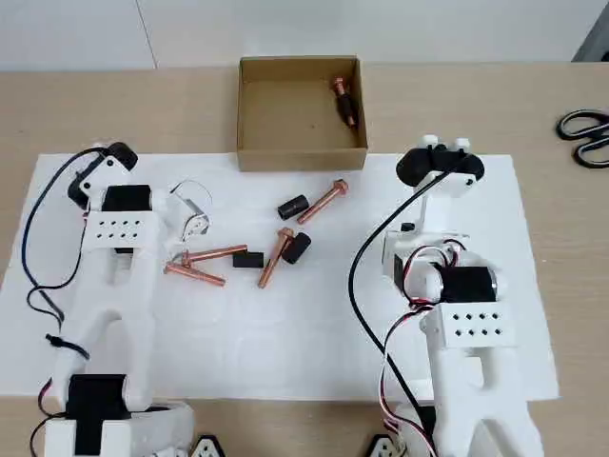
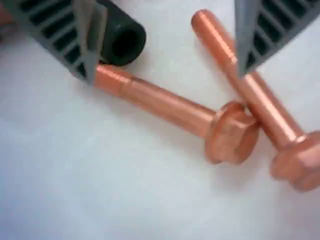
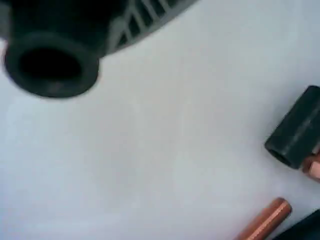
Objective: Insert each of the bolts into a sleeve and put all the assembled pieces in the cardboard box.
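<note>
Jaws, left wrist view: left gripper (image 2: 166, 75) wide open, gripping nothing; grey fingers (image 2: 75, 35) at upper left and upper right of the frame. Beneath, on white paper (image 2: 100, 190):
- first bolt (image 2: 165, 105), copper, slanting from upper left to centre right, head at the lower end;
- second bolt (image 2: 272, 117), from top centre to right edge, shaft touching the first bolt's head;
- black sleeve (image 2: 122, 42), upper left, just beside the first bolt's tip, partly behind one finger.

Jaws, right wrist view: right gripper (image 3: 85, 30) closed on held sleeve (image 3: 50, 65), upper left of the frame, bore towards the camera. Loose sleeve (image 3: 297, 132) at right edge, copper bolt head (image 3: 312, 167) just beside it. Bolt tip (image 3: 265, 220) at lower right.

High view:
- cardboard box (image 1: 285, 124), top centre, on the table (image 1: 95, 105);
- assembled piece (image 1: 344, 100), inside the box, upper right corner;
- slanted bolt (image 1: 322, 202) with centre sleeve (image 1: 293, 206) just beside it, below the box;
- lower bolt (image 1: 276, 257), its head end touching a further sleeve (image 1: 297, 248);
- two more bolts left of centre, near the left gripper (image 1: 193, 217);
- right arm (image 1: 466, 324), lower right, over the paper;
- scissors (image 1: 585, 136), right edge, off the paper.
</note>
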{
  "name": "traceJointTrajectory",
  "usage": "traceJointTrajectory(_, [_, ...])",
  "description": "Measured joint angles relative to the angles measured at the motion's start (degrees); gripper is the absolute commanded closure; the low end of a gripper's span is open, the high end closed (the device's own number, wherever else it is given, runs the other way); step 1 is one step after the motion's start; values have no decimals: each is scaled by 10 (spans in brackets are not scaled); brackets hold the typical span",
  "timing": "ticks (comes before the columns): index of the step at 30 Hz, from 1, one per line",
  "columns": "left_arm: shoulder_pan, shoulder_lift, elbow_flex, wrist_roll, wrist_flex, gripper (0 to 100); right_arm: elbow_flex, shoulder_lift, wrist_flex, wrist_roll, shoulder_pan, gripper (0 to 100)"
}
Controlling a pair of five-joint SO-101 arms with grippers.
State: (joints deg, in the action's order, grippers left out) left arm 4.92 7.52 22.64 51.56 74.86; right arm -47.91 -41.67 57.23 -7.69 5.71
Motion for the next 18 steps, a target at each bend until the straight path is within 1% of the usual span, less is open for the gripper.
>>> traceJointTrajectory(4, [-33, -26, 0, -3, -4, 819, 0, 0, 0, 0, 0, 994])
traceJointTrajectory(6, [-33, -44, 0, -1, -4, 819, 0, 0, 0, 0, 0, 994])
traceJointTrajectory(9, [-6, -60, 0, 0, 2, 819, 0, 0, 0, 0, 0, 994])
traceJointTrajectory(13, [37, -72, 0, 3, 33, 819, 0, 0, 0, 0, 0, 994])
traceJointTrajectory(18, [45, -75, 0, 0, 48, 819, 0, 0, 0, 0, 0, 994])
